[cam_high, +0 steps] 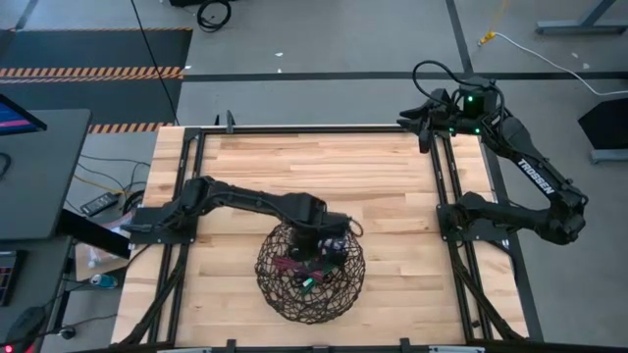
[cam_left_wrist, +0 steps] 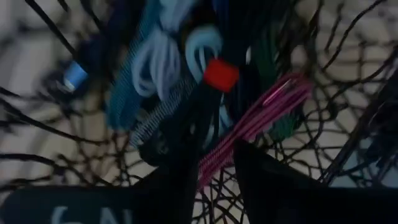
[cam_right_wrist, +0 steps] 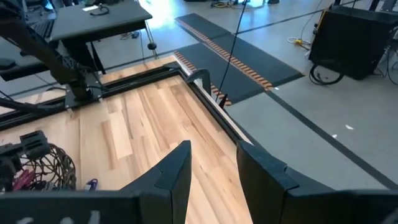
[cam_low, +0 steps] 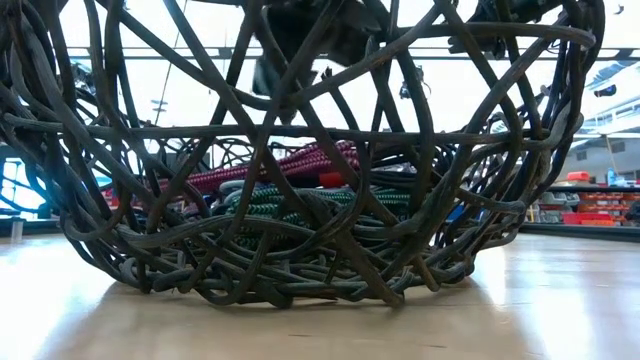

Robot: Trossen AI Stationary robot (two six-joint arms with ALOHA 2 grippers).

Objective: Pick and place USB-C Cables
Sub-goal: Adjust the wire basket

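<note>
- Left gripper [cam_left_wrist: 211, 171] down inside the round dark wire-mesh basket [cam_high: 280, 299] near the front edge of the pale wooden bench [cam_high: 392, 176]; fingers parted, above the heaped USB-C cables with nothing between them.
- Coiled USB-C cables [cam_low: 290, 185] in maroon, teal and light blue heaped on the basket floor, walled in all round.
- Bare boards from basket to right rail.
- Right gripper [cam_right_wrist: 211, 171] parked above the far right corner, fingers apart, holding nothing.
</note>
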